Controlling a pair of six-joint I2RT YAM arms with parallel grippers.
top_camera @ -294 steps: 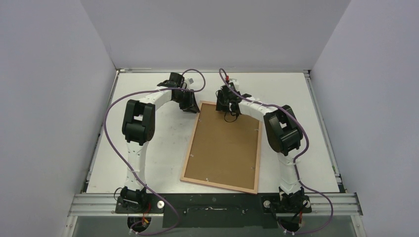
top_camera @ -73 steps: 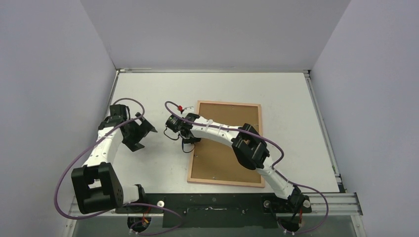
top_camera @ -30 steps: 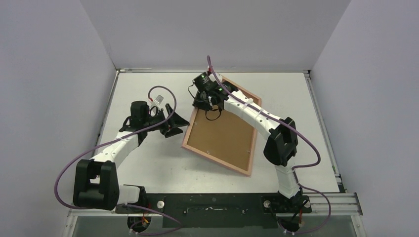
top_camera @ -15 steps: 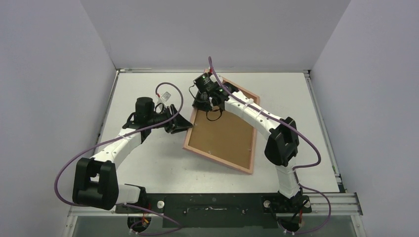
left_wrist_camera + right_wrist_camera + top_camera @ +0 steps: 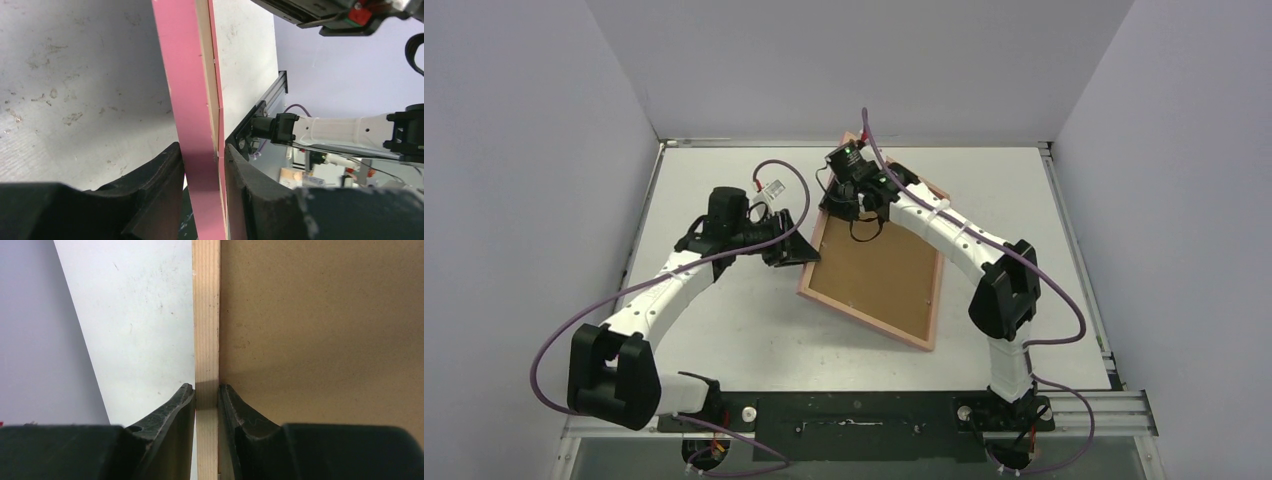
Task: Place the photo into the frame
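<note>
No word, brand, number or sign is legible in any view. A small white tag (image 5: 769, 186) by the wrist of the left arm (image 5: 664, 290), over the bench's far-left part, is too small to read. The frame (image 5: 864, 322) shows only unlettered wood and pink.

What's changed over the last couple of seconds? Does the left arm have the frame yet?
Not yet. The left gripper swung in from the left and has its open fingers around the frame at its left edge. The right gripper, clamped on the left edge, tipped the frame up and turned it askew; earlier it lay flat. Unchanged: the backing board still sits in the frame, back side up.
</note>
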